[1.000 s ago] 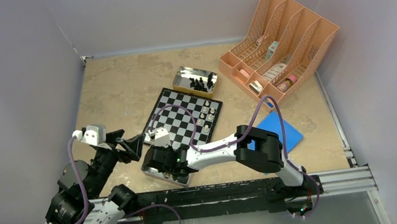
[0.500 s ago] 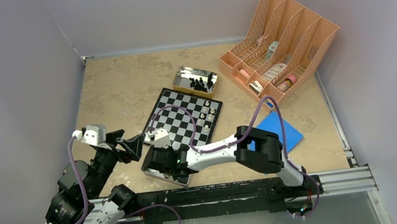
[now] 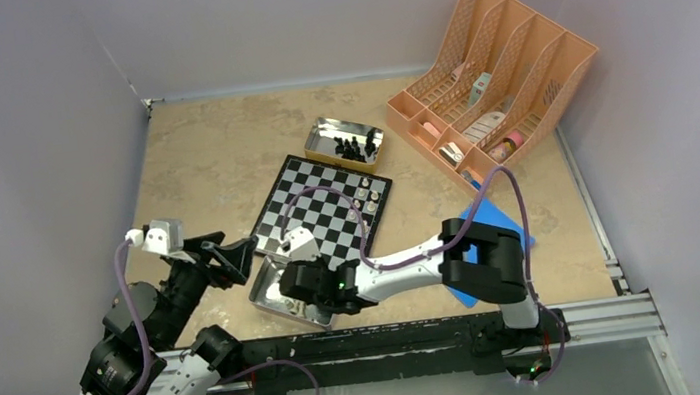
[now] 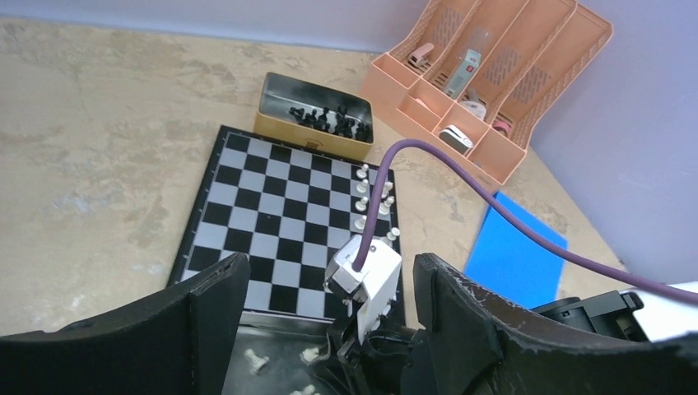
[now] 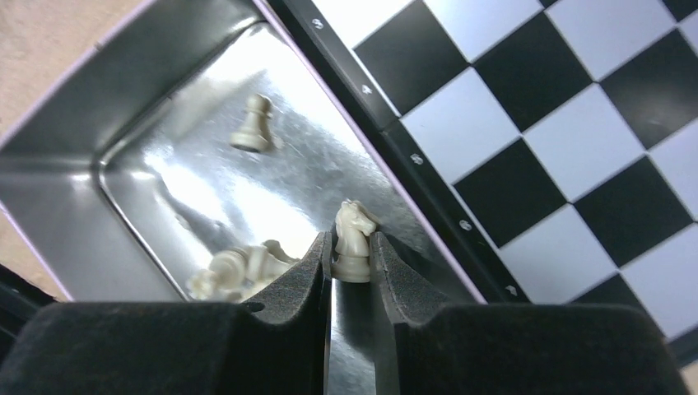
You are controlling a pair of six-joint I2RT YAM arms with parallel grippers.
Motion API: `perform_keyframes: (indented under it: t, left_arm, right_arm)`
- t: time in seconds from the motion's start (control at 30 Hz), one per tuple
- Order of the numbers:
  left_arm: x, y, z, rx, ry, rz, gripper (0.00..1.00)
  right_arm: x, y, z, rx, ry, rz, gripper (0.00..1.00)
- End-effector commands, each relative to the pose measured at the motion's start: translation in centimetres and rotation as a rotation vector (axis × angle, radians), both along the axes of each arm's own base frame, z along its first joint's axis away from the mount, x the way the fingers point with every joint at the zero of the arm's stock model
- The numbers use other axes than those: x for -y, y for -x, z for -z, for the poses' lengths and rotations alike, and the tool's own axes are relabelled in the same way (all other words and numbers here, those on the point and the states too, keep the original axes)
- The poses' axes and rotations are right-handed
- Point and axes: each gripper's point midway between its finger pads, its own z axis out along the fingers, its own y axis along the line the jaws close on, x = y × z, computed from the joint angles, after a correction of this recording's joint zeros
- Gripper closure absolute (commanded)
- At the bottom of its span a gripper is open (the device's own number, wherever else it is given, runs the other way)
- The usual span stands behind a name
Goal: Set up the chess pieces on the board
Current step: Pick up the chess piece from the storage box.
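White knight (image 5: 354, 240) sits right between the tips of the right gripper (image 5: 351, 262), inside the near tin (image 5: 74, 197). The jaws are nearly together and press it on both sides, low on the body. The head sticks out past the fingertips and the base is toward the palm, so the long axis runs roughly along the fingers. Can't tell if it is off the tin floor yet.

Key relation: the chessboard (image 5: 576, 123) lies ahead and to the right of this gripper, just over the tin's wall. The tin's edge is touching or just beside the board's dark border. My read is that the move needs a lift over that wall, then a carry forward-right to the board.

A white pawn (image 5: 251, 123) lies ahead-left of the fingers, apart from them. A small heap of white pieces (image 5: 234, 273) is just beside the left finger, so it could get nudged on the lift.

The left gripper (image 3: 233, 259) hangs to the left of the tin with its jaws wide and nothing in them. The right arm is clearly the nearer one and has the piece.

A few white pieces (image 3: 367, 199) stand on the board's far right side, well ahead of the gripper. The black pieces (image 3: 348, 145) are in the far tin (image 3: 318, 133) beyond the board.
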Motion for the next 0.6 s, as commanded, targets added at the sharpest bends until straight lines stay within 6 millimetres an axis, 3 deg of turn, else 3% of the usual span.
perform_keyframes:
  t: [0.0, 0.17, 0.4, 0.57]
  left_arm:
    - [0.7, 0.5, 0.1, -0.08, 0.088, 0.016, 0.29]
    - [1.5, 0.9, 1.4, -0.21, 0.171, 0.01, 0.34]
    - [4.8, 0.2, 6.7, -0.482, 0.129, 0.044, 0.42]
    - [8.4, 0.6, 7.0, -0.589, 0.171, 0.178, 0.52]
  right_arm:
    - [0.6, -1.4, -3.3, 0.118, -0.052, -0.027, 0.86]
    - [1.4, -1.3, -6.1, 0.183, -0.135, -0.075, 0.86]
    - [3.9, -0.9, -9.7, 0.335, -0.264, -0.178, 0.86]
    - [5.0, 0.3, -14.4, 0.447, -0.408, -0.276, 0.84]
